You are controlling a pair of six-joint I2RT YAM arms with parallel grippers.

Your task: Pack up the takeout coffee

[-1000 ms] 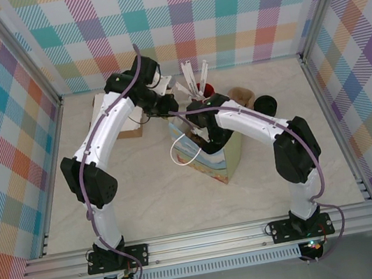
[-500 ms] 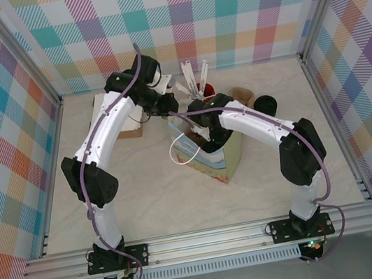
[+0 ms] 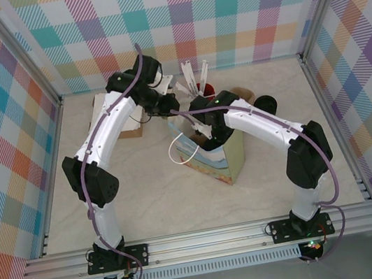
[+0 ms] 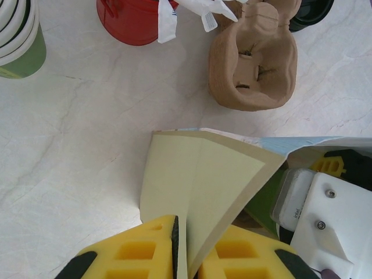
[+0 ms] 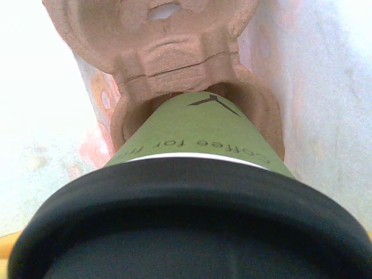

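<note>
The takeout coffee [image 5: 197,125], an olive-green cup with a black lid [image 5: 186,221], stands with its base in a socket of a brown cardboard carrier [image 5: 168,46] inside the paper bag [image 3: 231,162]. My right gripper [image 3: 206,133] reaches down into the bag's mouth. The cup sits right between its jaws, and its fingers are hidden behind the lid. My left gripper [image 4: 187,224] is shut on the bag's cream upper edge [image 4: 197,174] and holds the mouth apart. A strip of the green cup [image 4: 264,200] shows inside the bag in the left wrist view.
Behind the bag stand a red cup of white sticks [image 4: 131,20], a second, empty cardboard carrier [image 4: 256,58], a stack of green cups [image 4: 17,40] and a loose black lid [image 3: 265,104]. A flat box [image 3: 115,115] lies at the back left. The bag's white handle [image 3: 174,157] hangs on its left.
My right arm's elbow has swung right and toward the near edge while its gripper stays in the bag's mouth. The left arm has not moved.
</note>
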